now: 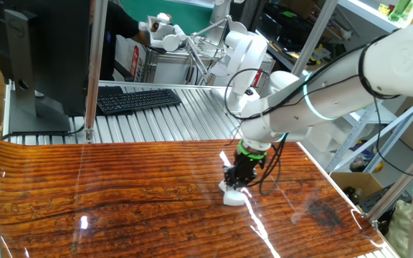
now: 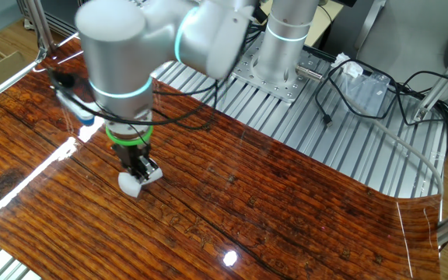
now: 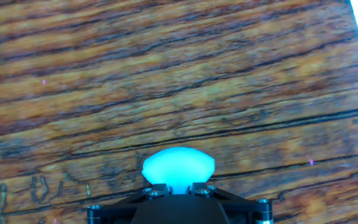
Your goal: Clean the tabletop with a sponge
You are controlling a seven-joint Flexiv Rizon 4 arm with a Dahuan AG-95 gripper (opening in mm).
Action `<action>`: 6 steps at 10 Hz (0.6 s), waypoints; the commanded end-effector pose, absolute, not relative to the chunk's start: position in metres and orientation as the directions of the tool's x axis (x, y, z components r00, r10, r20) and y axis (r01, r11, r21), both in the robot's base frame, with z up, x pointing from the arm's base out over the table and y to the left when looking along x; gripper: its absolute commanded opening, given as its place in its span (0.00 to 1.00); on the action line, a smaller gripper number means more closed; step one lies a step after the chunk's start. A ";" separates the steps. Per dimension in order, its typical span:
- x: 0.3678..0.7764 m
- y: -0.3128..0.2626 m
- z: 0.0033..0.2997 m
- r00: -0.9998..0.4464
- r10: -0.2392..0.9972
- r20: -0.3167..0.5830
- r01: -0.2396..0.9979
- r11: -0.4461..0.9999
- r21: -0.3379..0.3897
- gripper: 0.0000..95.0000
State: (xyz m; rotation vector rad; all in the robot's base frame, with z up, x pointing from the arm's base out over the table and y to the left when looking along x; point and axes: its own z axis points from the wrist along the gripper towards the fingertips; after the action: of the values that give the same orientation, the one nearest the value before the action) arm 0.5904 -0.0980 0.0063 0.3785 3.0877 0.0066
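Observation:
The tabletop (image 1: 120, 193) is a glossy reddish-brown wood-grain surface with dark streaks and bright glare; it also fills the other fixed view (image 2: 286, 210) and the hand view (image 3: 166, 74). The sponge (image 1: 233, 196) is a small white block pressed onto the wood near the right side. It shows under the hand in the other fixed view (image 2: 132, 184) and glows cyan-white in the hand view (image 3: 178, 167). My gripper (image 1: 236, 185) stands upright over it, shut on the sponge, as also seen in the other fixed view (image 2: 140, 173) and the hand view (image 3: 178, 186).
A ribbed silver metal surface (image 1: 178, 118) lies behind the wood, with a black keyboard (image 1: 138, 99) and a monitor (image 1: 41, 50) on it. A vertical metal post (image 1: 94, 68) stands at the wood's far edge. Cables (image 2: 379, 93) lie on the metal.

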 end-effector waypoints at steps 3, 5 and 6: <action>0.580 -0.073 0.009 -0.960 0.280 -0.021 0.280 0.960 0.008 0.00; 0.576 -0.061 0.003 -0.952 0.305 -0.030 0.305 0.952 0.011 0.00; 0.574 -0.057 0.005 -0.950 0.310 -0.027 0.310 0.951 0.000 0.00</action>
State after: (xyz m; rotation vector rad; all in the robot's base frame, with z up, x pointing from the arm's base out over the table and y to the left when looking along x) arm 0.5741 -0.0564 0.0062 0.4920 3.0710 -0.0017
